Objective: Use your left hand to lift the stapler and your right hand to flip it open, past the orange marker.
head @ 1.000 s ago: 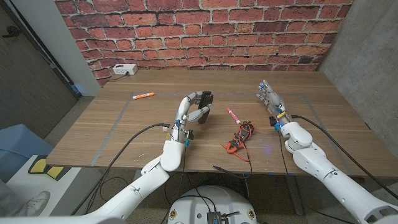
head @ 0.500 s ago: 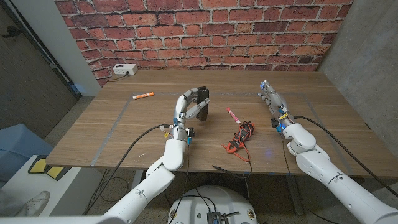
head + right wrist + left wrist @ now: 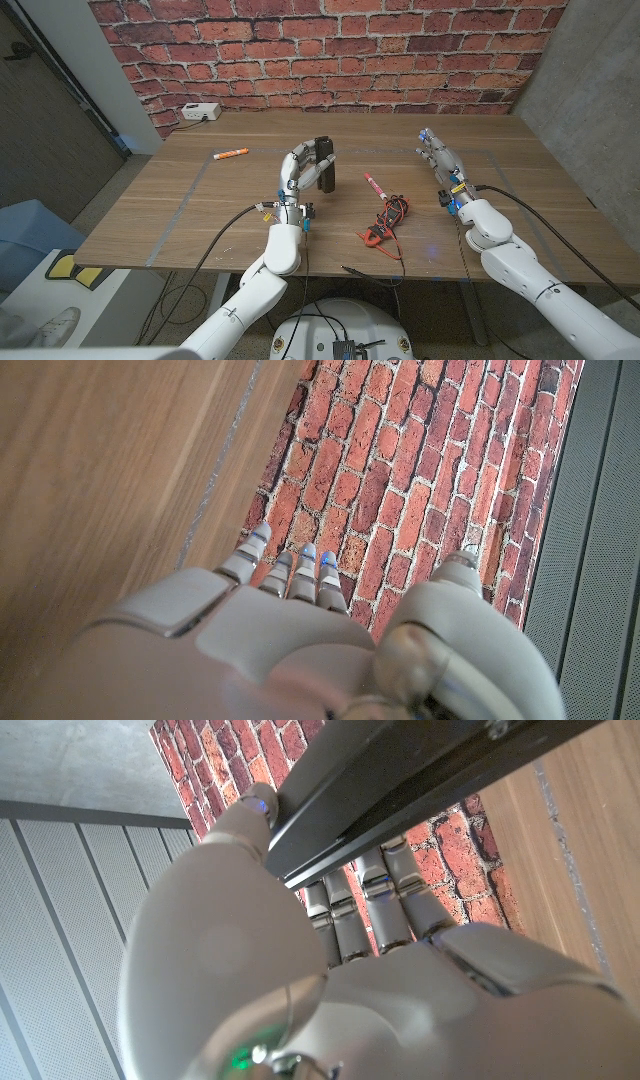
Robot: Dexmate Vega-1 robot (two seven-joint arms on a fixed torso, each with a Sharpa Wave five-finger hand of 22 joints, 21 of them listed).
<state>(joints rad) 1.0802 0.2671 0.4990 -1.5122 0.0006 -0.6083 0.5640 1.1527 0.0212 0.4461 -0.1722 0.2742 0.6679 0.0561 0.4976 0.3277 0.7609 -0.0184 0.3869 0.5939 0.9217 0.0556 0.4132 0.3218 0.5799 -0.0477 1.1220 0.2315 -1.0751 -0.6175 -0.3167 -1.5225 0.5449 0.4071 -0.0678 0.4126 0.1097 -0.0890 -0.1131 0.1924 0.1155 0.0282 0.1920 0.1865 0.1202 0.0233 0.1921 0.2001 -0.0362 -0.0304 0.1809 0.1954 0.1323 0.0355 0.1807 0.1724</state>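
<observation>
Stapler (image 3: 323,163) upright in left hand (image 3: 300,172); right hand (image 3: 438,161) empty, fingers straight, over bare wood

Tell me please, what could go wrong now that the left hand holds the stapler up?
The left hand holds the black stapler upright by its fingers, so a push may twist it loose. The right hand is far off and open; reaching across, it could sweep the red marker or snag the cable bundle.
</observation>
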